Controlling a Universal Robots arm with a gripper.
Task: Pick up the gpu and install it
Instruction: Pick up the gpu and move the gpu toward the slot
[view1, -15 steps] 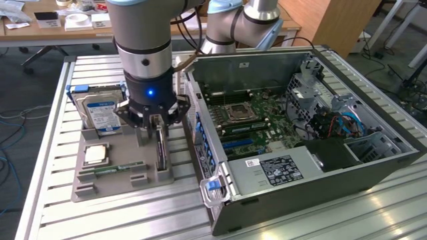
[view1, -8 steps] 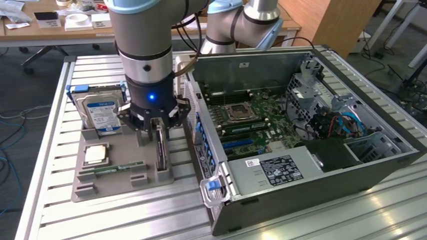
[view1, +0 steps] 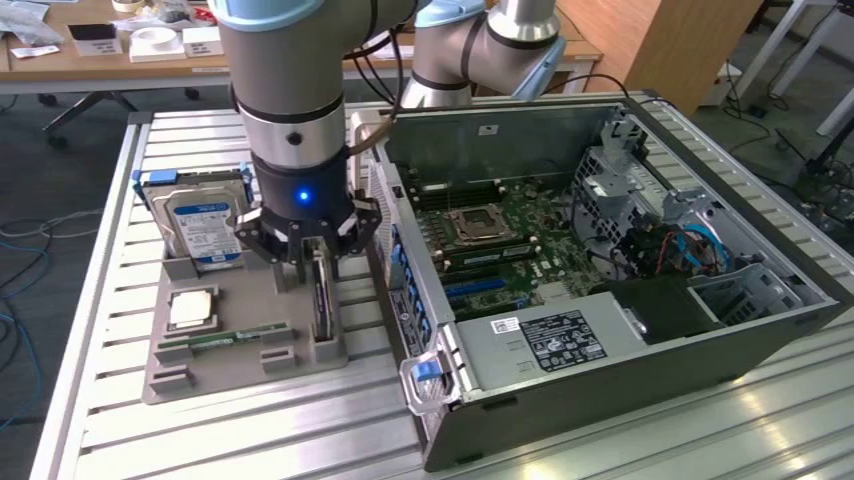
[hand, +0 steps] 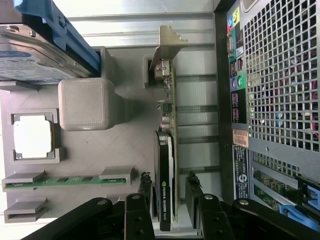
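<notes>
The gpu (view1: 322, 312), a thin dark card with a silvery end bracket (hand: 167, 40), stands on edge in a slot of the grey holder tray (view1: 200, 372). My gripper (view1: 316, 268) hangs straight over it, lowered so that one black finger sits on each side of the card. In the wrist view the gpu (hand: 164, 200) lies between the fingertips (hand: 194, 186), with a narrow gap on at least one side. My gripper (hand: 169, 181) is open and the card rests in the holder (hand: 125, 150).
On the tray are a silver hard drive (view1: 200, 228) in a blue bracket, a CPU (view1: 191, 308) and a green RAM stick (view1: 220, 340). The open computer case (view1: 601, 250), motherboard exposed, stands close on the exterior view's right. Its rear panel (hand: 280, 75) is near the card.
</notes>
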